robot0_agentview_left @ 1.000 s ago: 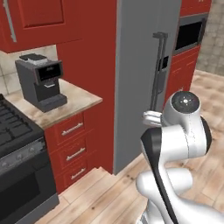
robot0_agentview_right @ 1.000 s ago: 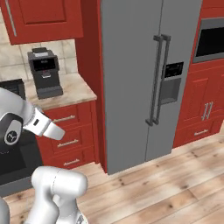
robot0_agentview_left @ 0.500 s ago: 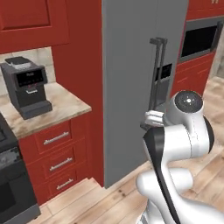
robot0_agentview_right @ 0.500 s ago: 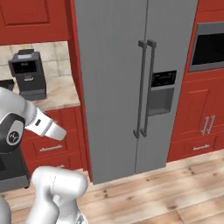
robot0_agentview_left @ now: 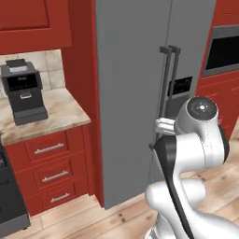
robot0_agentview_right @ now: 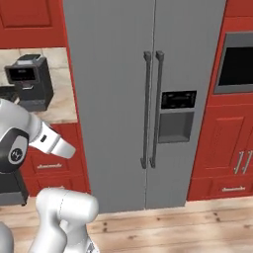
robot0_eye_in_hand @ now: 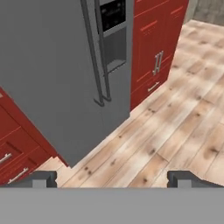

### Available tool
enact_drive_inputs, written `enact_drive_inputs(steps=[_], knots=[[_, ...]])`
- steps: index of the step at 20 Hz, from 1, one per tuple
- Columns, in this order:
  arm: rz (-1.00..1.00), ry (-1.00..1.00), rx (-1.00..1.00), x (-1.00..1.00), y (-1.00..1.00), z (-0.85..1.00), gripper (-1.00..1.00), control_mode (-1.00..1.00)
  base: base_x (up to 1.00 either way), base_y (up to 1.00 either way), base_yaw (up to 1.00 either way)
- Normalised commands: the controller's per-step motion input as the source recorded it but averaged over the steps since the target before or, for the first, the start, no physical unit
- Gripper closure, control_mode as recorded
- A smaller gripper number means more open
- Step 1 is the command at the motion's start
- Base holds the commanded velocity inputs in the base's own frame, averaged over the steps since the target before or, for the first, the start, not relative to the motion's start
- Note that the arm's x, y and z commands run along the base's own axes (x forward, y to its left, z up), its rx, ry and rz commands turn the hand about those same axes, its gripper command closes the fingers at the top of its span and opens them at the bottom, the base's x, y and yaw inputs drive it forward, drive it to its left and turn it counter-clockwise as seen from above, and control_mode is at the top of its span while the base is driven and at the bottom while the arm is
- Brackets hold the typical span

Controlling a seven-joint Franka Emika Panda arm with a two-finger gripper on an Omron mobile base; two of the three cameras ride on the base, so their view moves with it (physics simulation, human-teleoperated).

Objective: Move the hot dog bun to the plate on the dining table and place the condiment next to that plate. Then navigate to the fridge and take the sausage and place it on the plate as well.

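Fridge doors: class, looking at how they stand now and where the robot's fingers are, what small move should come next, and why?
Probably reach toward the bar handles. The fridge now fills the view with both doors shut, the sausage is out of sight, and the gripper is open with nothing between its fingers, hanging over the wood floor short of the doors.

The fridge [robot0_agentview_right: 148, 99] stood straight ahead of me, both doors closed, its two bar handles [robot0_agentview_right: 152, 108] side by side at the middle. A coffee machine [robot0_agentview_left: 22, 91] sat on the bench [robot0_agentview_left: 56, 116] left of it, over drawers [robot0_agentview_left: 49, 163]. A wall oven [robot0_agentview_right: 237, 64] was to its right.
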Motion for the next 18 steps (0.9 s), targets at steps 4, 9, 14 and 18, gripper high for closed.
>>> enact_drive_inputs(steps=[4, 9, 14, 18], knots=[[0.0, 0.0, 0.0, 0.0, 0.0, 0.0, -1.0, 1.0, 0.06, -0.63, 0.42], [0.0, 0.0, 0.0, 0.0, 0.0, 0.0, -1.0, 1.0, 0.05, -0.62, 0.42], [0.0, 0.0, 0.0, 0.0, 0.0, 0.0, -1.0, 1.0, 0.05, -0.65, 0.38], [0.0, 0.0, 0.0, 0.0, 0.0, 0.0, -1.0, 1.0, 0.07, -0.66, 0.25]])
